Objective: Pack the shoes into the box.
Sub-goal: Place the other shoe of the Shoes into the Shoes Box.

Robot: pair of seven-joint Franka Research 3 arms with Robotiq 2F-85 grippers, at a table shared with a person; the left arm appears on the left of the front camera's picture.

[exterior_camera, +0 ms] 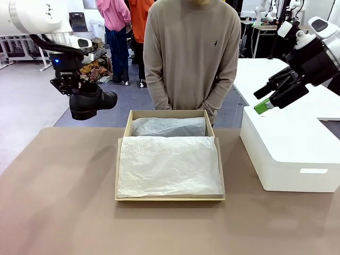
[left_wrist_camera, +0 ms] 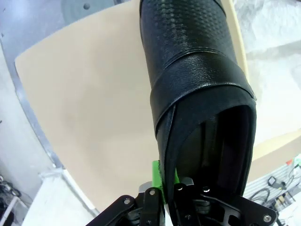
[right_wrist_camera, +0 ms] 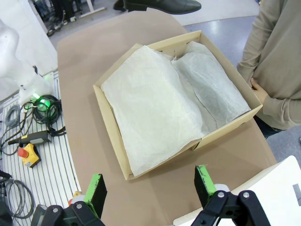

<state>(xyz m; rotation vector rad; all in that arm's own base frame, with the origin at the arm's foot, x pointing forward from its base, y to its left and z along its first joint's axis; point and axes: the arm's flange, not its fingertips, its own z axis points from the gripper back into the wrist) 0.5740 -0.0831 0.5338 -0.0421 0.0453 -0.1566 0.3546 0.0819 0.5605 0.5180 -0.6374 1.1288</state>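
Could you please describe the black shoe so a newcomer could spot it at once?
Start at the brown table with the open cardboard box in its middle, then look up near the table's far left corner. There the left arm's fingers hold the shoe in the air by its rim, toe towards the box. Unlike the pale box and its white paper, it is glossy black.

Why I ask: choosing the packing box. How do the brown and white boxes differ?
The brown box is open, lined with paper; the white box is closed on top. The brown box sits in the middle, the white box at the robot's right. Both are rectangular.
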